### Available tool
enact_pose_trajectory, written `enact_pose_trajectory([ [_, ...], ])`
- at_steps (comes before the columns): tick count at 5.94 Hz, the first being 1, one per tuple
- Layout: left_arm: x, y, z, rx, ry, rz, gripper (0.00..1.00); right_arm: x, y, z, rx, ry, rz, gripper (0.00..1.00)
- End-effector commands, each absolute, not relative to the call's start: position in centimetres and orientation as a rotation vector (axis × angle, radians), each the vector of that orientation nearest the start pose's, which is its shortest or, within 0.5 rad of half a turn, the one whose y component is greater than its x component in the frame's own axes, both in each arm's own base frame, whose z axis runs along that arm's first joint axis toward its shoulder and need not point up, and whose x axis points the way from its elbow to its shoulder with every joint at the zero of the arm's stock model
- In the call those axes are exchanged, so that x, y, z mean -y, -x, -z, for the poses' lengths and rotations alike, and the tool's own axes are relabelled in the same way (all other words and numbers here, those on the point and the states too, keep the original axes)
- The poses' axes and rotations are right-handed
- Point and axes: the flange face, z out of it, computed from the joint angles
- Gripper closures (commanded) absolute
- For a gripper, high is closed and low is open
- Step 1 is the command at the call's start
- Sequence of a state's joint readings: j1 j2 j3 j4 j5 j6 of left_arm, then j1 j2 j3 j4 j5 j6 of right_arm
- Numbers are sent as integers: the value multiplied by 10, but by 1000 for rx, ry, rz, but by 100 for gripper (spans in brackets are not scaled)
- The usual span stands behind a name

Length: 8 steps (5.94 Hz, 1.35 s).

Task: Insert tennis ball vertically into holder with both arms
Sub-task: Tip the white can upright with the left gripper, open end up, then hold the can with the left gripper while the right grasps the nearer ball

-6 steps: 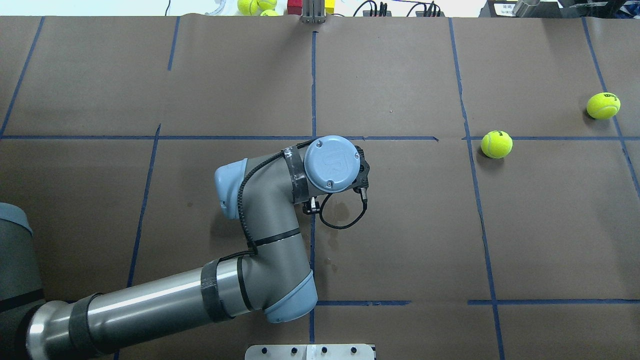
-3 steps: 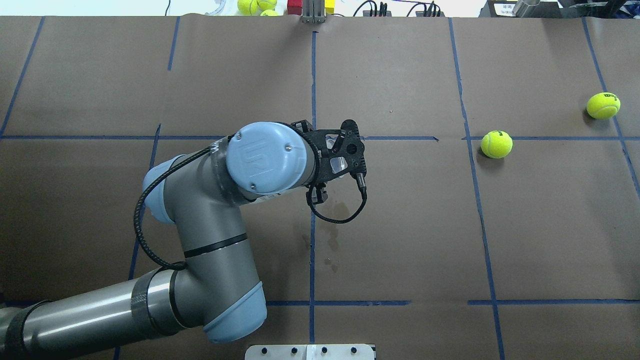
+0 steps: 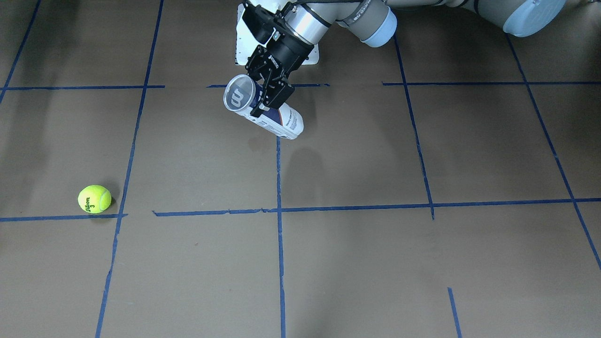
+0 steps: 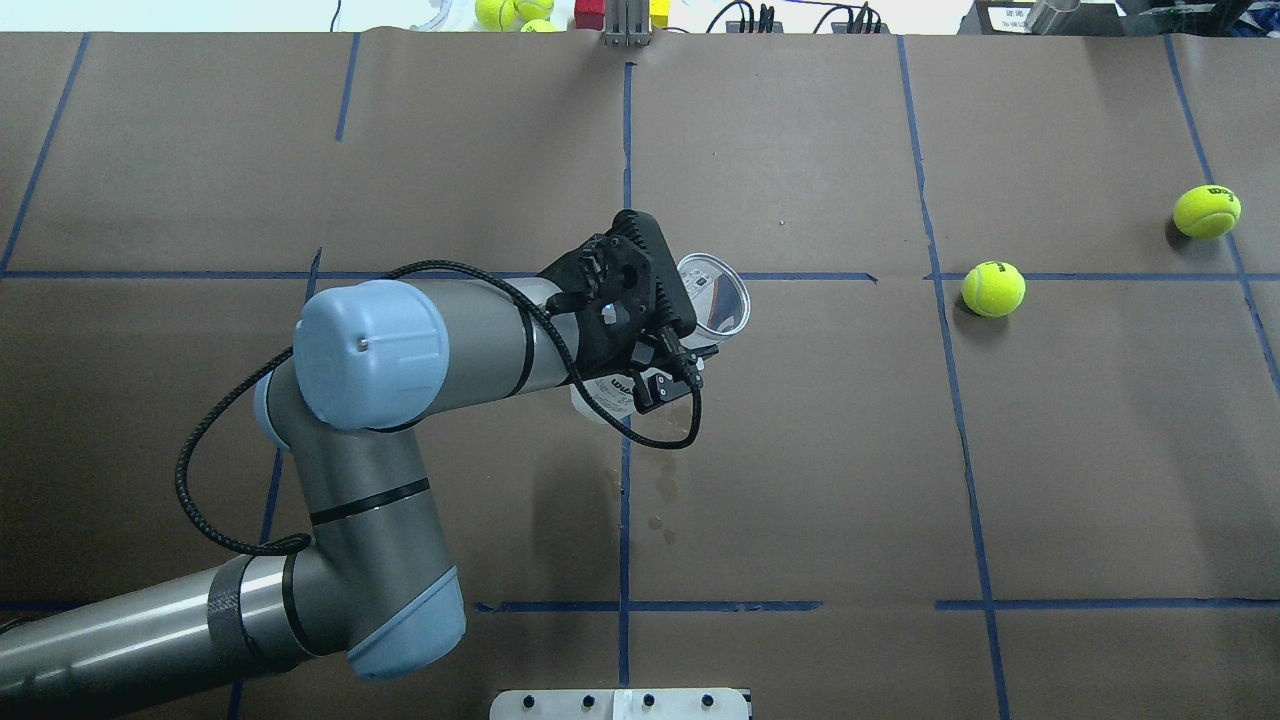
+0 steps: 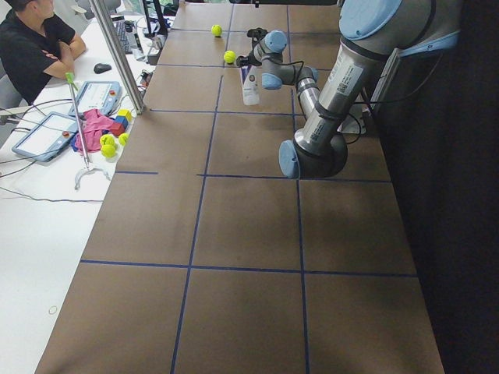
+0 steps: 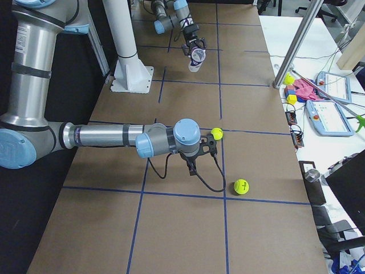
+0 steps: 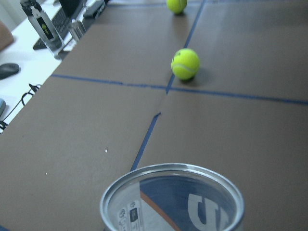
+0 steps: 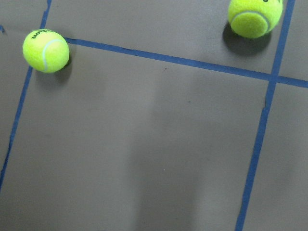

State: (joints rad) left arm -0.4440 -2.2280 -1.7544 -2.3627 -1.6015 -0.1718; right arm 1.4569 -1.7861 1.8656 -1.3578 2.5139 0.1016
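My left gripper (image 4: 672, 318) is shut on the holder (image 3: 279, 121), a clear can with a navy and white label. It holds the can tilted above the middle of the table, gripped near the open mouth (image 4: 716, 294). In the front view the fingers (image 3: 261, 109) clamp its sides. The left wrist view looks over the can's rim (image 7: 172, 192) at two tennis balls. One ball (image 4: 993, 289) lies on a tape line to the right, another (image 4: 1207, 211) further right. The right gripper (image 6: 194, 161) hangs above these balls; I cannot tell whether it is open or shut.
Spare yellow balls and coloured blocks (image 4: 515, 12) sit beyond the table's far edge. A white mounting plate (image 4: 620, 703) is at the near edge, and a white pedestal (image 6: 122, 40) stands by it. A seated operator (image 5: 31, 39) and tablets are on the side desk.
The left arm has swung and turned its wrist, bringing the can out from under the wrist, tilted with its mouth showing. The two balls have not moved.
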Motion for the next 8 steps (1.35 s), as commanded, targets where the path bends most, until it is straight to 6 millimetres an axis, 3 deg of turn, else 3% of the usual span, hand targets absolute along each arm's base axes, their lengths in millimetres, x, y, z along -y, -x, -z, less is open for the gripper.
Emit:
enact_pose_trajectory([
  [1,379,-496,-143,-1249,-1471,-623,31,435,6,-524,944,-182,51,0],
  [3,385,-518,-194,-1371,-1551,-555,31,462,68,-474,880,-176,-20,1],
  [4,388,-526,-215,-1389,-1576,-547,31,472,97,-459,843,-198,-9,1],
  [6,390,-528,-239,-1377,-1617,-554,31,474,136,-454,818,-197,46,1],
  [7,384,-532,-248,-1387,-1632,-562,31,494,156,-443,824,-208,59,1],
  [8,385,-531,-248,-1384,-1636,-560,30,502,176,-436,832,-195,62,1],
])
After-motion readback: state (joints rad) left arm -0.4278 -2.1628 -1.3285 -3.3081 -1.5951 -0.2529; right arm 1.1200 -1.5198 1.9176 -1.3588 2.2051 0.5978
